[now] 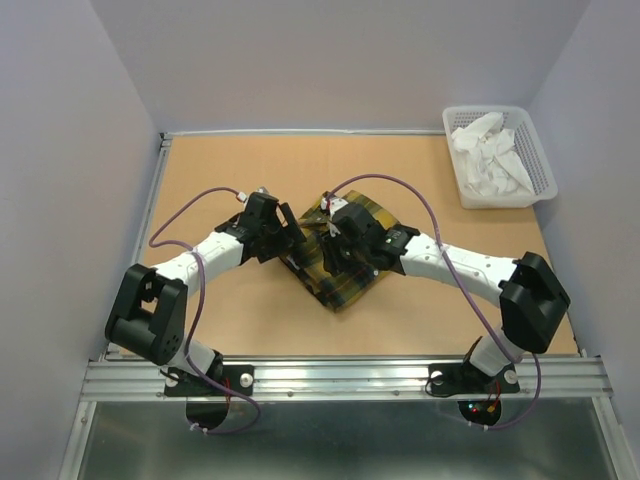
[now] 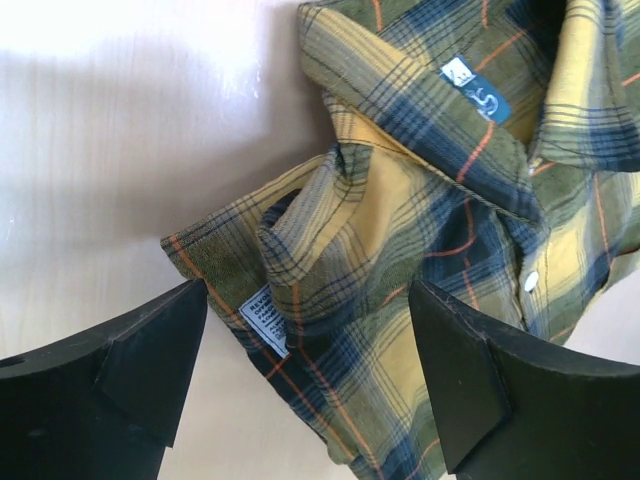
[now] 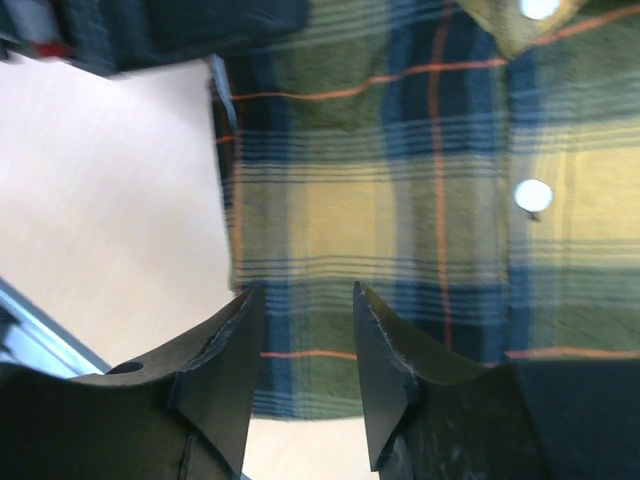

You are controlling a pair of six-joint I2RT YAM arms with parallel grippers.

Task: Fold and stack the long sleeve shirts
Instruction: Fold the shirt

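Observation:
A yellow and dark-green plaid long sleeve shirt (image 1: 342,285) lies folded into a small bundle in the middle of the table. My left gripper (image 1: 296,240) is at the bundle's left edge. In the left wrist view the shirt (image 2: 400,230) shows its collar, a white label and a button, and the left gripper (image 2: 308,300) stands wide open with a folded edge between and beyond its fingers. My right gripper (image 1: 337,252) hovers over the bundle. In the right wrist view its jaws (image 3: 306,292) stand narrowly apart over the shirt's (image 3: 400,200) near edge, holding nothing.
A white basket (image 1: 540,165) with white cloths stands at the back right corner. Grey walls close the table on three sides, and a metal rail (image 1: 340,378) runs along the near edge. Part of the left arm (image 3: 180,30) shows dark above the shirt.

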